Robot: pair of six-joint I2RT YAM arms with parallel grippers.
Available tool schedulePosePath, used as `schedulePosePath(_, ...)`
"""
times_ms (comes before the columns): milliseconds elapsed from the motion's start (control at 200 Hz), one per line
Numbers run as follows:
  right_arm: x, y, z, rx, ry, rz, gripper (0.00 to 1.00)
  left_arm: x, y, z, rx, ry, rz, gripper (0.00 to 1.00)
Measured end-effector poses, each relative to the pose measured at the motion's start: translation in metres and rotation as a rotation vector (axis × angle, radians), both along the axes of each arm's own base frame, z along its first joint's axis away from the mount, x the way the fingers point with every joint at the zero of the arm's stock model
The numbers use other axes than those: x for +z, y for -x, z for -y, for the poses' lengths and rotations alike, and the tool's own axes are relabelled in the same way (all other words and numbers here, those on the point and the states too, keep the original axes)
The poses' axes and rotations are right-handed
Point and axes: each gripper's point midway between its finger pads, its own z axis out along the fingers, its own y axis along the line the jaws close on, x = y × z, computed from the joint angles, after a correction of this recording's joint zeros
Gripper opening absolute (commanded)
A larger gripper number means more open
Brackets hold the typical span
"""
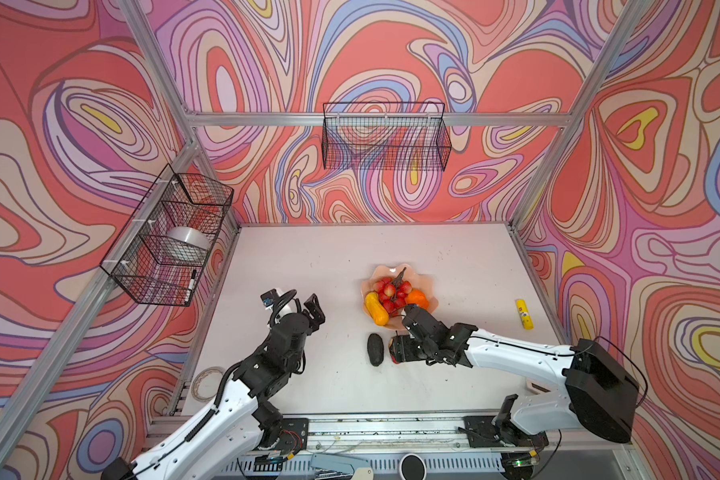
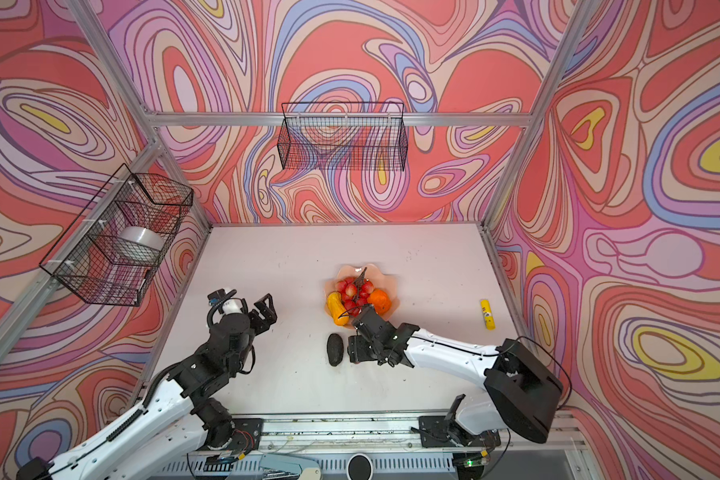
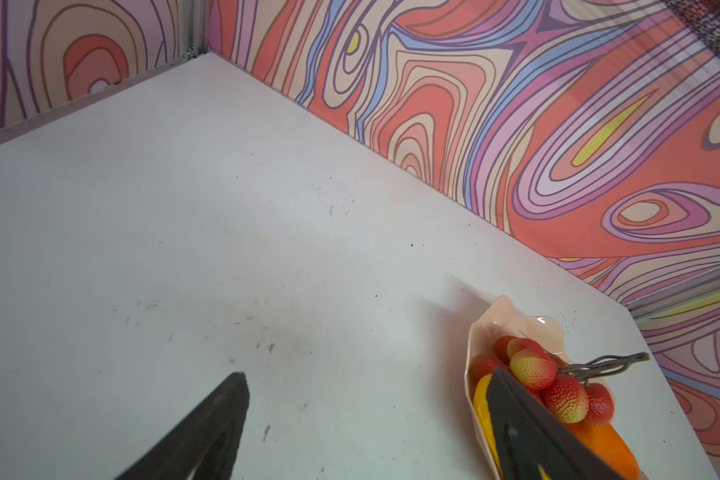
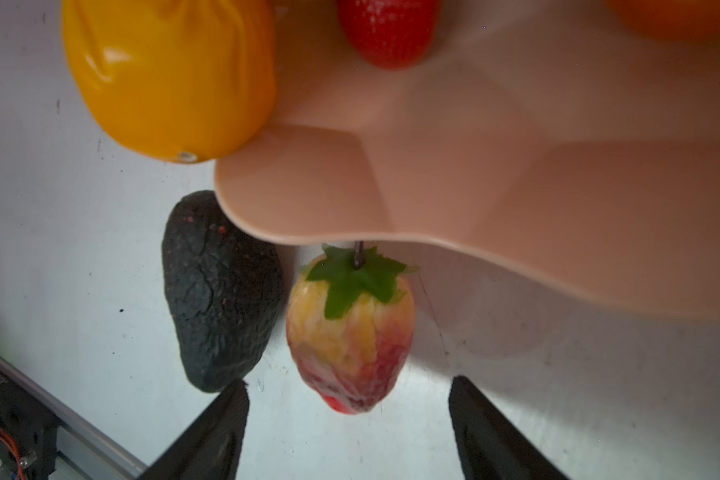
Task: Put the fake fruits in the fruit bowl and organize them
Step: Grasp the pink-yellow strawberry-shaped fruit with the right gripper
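Note:
The peach-pink fruit bowl (image 1: 385, 272) (image 2: 352, 272) (image 4: 474, 187) holds a red berry bunch (image 1: 391, 293) (image 3: 558, 382), an orange fruit (image 1: 416, 298) and a yellow-orange oblong (image 1: 376, 313) (image 4: 171, 75). On the table just in front of the bowl lie a blackish avocado-like oval (image 1: 375, 349) (image 4: 221, 291) and a strawberry-like fruit (image 4: 350, 336). My right gripper (image 1: 396, 353) (image 4: 350, 390) is open low over the strawberry-like fruit, its fingers on either side of the fruit's tip without touching it. My left gripper (image 1: 312, 311) (image 3: 366, 380) is open and empty, left of the bowl.
A small yellow cylinder (image 1: 524, 314) lies near the table's right edge. One black wire basket (image 1: 385, 137) hangs on the back wall. Another (image 1: 171, 237), on the left wall, holds a white roll. A tape ring (image 1: 208, 382) sits at the front left.

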Motion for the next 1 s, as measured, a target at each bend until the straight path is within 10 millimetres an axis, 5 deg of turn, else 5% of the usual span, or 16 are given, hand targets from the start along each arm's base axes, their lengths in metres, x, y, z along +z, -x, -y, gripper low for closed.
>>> schedulePosePath(135, -0.011, -0.006, -0.007, 0.000, 0.015, -0.010, 0.71, -0.014, 0.014, -0.013, 0.031, 0.007, -0.027, 0.90)
schedulePosePath(476, -0.014, -0.017, -0.018, 0.005, 0.019, 0.000, 0.31, -0.030, 0.025, -0.022, 0.056, 0.022, -0.061, 0.90)
schedulePosePath(666, 0.007, -0.012, -0.008, -0.002, -0.004, 0.035, 0.29, -0.045, 0.021, -0.016, 0.046, 0.011, -0.107, 0.89)
schedulePosePath(996, 0.061, 0.016, 0.039, -0.046, -0.082, 0.138, 0.29, -0.054, 0.010, -0.001, 0.016, 0.026, -0.131, 0.89)
